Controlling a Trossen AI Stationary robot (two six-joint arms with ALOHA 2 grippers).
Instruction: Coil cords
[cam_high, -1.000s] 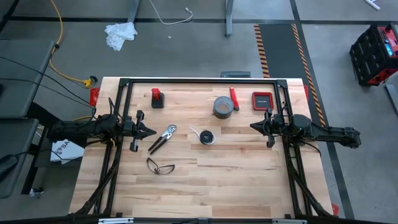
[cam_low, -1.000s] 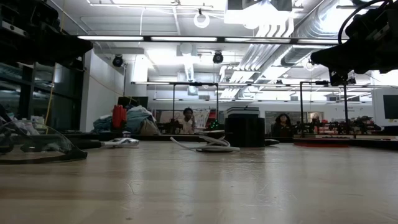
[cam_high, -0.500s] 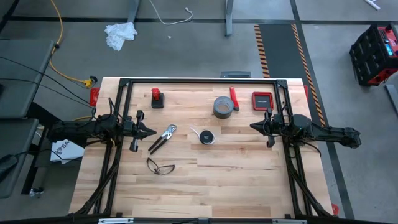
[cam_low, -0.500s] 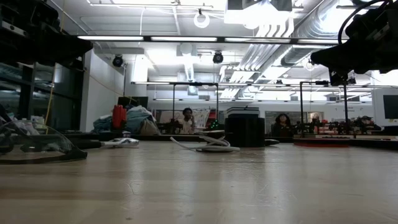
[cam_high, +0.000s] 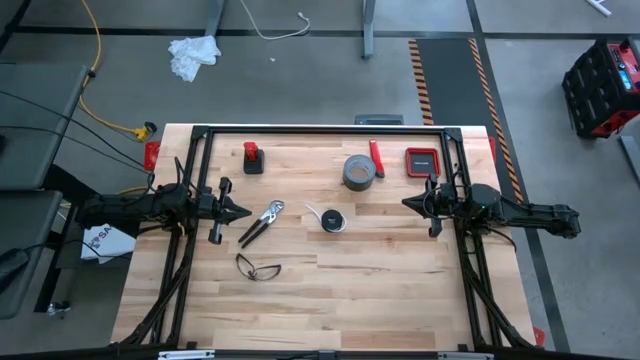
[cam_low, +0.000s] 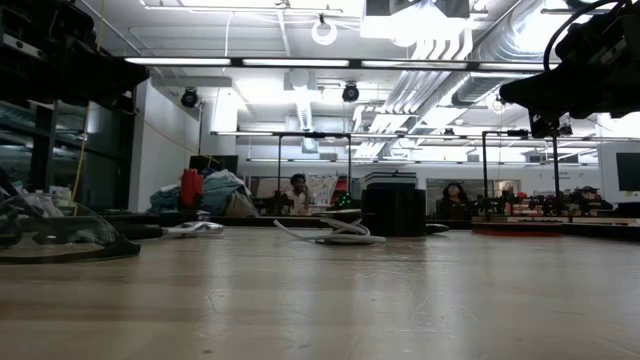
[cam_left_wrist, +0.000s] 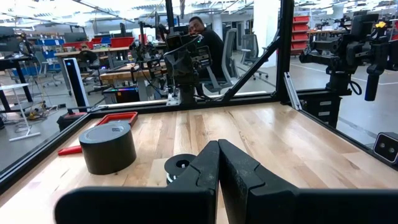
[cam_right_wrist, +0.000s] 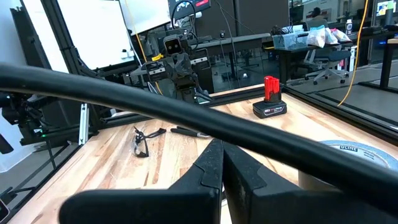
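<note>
- Table (cam_high: 400, 300): a pale wooden top edged by a black frame, seen from straight above in the high view.
- Left gripper (cam_high: 243, 212): held at the table's 9 o'clock side and pointing toward the centre; its fingers (cam_left_wrist: 205, 171) are pressed together and hold nothing.
- Right gripper (cam_high: 408, 203): held at the table's 3 o'clock side and pointing toward the centre; its fingers (cam_right_wrist: 211, 165) are likewise pressed together and hold nothing.
- Cord (cam_high: 318, 212): thin and white, wound on a small black spool (cam_high: 331, 220) that lies flat near the table's centre, between the two grippers and apart from both. A short loose end trails off the spool toward 10 o'clock.
- Tape roll (cam_high: 359, 171): grey, lying flat at about 1 o'clock from the spool. Blue lettering runs along its rim in the right wrist view, reading "ULINE".
- Red tool (cam_high: 376, 157): a slim piece just beside the tape roll, at its 2 o'clock.
- Red tray (cam_high: 421, 160): square with a dark middle, near the 1 o'clock corner of the table.
- Battery (cam_high: 252, 157): red on top with a black base, standing near 11 o'clock; it carries a white label, unreadable.
- Pliers (cam_high: 261, 222): lying slantwise just beside the left gripper's tips.
- Safety glasses (cam_high: 257, 267): at 7 o'clock from the spool.
</note>
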